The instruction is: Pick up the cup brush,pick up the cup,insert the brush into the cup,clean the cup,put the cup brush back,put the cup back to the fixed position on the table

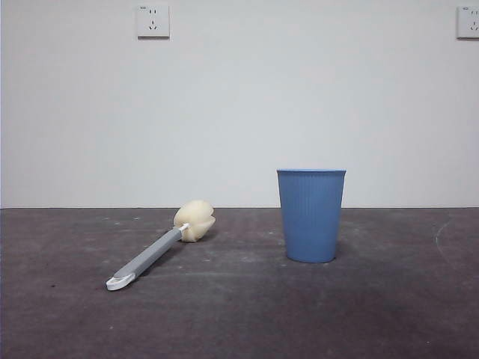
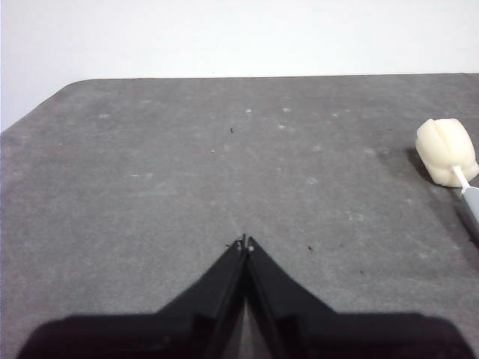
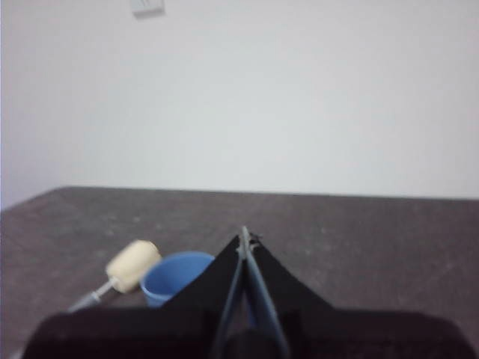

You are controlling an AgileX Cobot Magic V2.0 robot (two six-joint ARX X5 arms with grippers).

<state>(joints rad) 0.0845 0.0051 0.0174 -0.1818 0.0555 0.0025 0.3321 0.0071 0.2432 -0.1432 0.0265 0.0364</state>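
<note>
The cup brush (image 1: 161, 245) lies flat on the table (image 1: 239, 314), left of centre, its cream sponge head (image 1: 195, 221) toward the wall and its white looped end toward the front. To its right the blue ribbed cup (image 1: 310, 215) stands upright. Neither arm appears in the front view. My left gripper (image 2: 245, 242) hovers shut over bare table, with the brush's sponge head (image 2: 446, 151) off to one side. My right gripper (image 3: 244, 238) is shut too, held back from and above the cup (image 3: 174, 275) and the brush (image 3: 129, 266). Both grippers hold nothing.
A plain white wall stands behind the table, with a power socket (image 1: 153, 21) high at the left and another (image 1: 468, 22) at the right edge. The table's rounded far corner (image 2: 71, 84) shows in the left wrist view.
</note>
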